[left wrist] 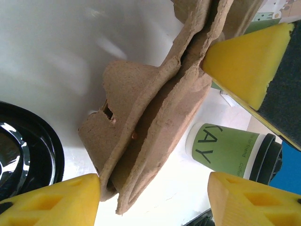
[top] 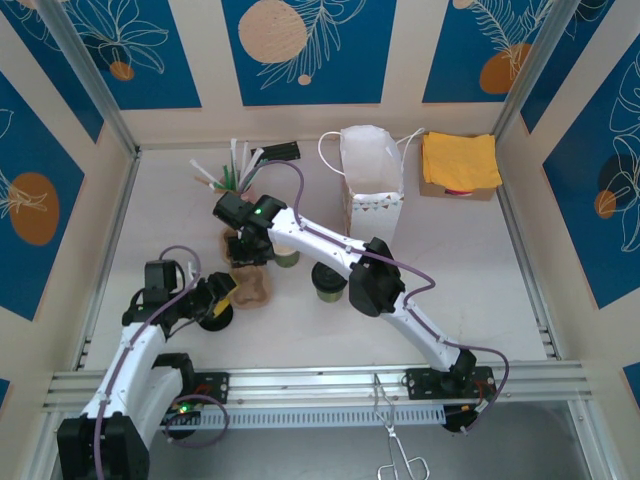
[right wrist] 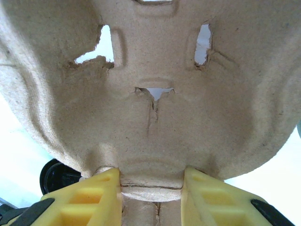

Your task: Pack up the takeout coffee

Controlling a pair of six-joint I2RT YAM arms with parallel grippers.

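Note:
A brown pulp cup carrier sits left of centre on the table, and my right gripper reaches across and is shut on its middle. In the right wrist view both fingers clamp the carrier's middle, right gripper. My left gripper stands open at the carrier's near left end; the carrier lies between its tips, close to one finger, left gripper. A green takeout coffee cup stands beside the carrier and another, dark-lidded, to its right. The green cup appears past the carrier.
A white paper bag stands open at the back. A yellow cloth lies on a box at the back right. Straws and stirrers are at the back left. A black lid lies by the left gripper. Metal tongs rest on the front rail.

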